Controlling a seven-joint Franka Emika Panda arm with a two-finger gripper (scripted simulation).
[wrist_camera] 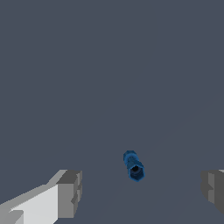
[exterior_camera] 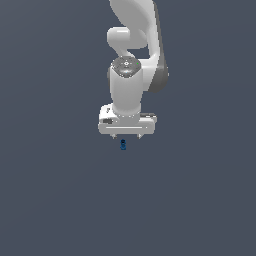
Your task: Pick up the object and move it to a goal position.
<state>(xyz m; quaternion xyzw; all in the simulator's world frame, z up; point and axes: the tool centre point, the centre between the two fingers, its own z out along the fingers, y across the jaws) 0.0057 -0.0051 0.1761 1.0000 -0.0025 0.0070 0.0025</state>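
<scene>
1. The white two-fingered pincer (exterior_camera: 127,136) of the Franka arm hangs with its jaws spread wide and nothing between the grey finger pads (wrist_camera: 70,192); in the wrist view the two fingers sit far apart at either side of the frame.

2. The tiny dark-blue bolt-like piece (exterior_camera: 123,145), a short rod with thicker knobbed ends, lies on the plain grey-blue worktop (exterior_camera: 50,190), just beyond the fingertips in the exterior view and roughly between the two fingers in the wrist view (wrist_camera: 133,166), closer to one of them than dead centre.

3. The piece is not touched by either finger (a clear gap shows on both sides), so the grasp is judged not yet made.

4. As for progress, the approach looks largely done: the pincer is lined up over the piece. What is left appears to be nearly everything that counts, namely descending around the rod, closing on it, lifting, and carrying it to the goal.

5. No goal marker can be made out in either view, so where the piece must go cannot be told.

6. No container of any kind (box, tray or bin) shows in either view; the piece lies loose on the bare surface.
</scene>
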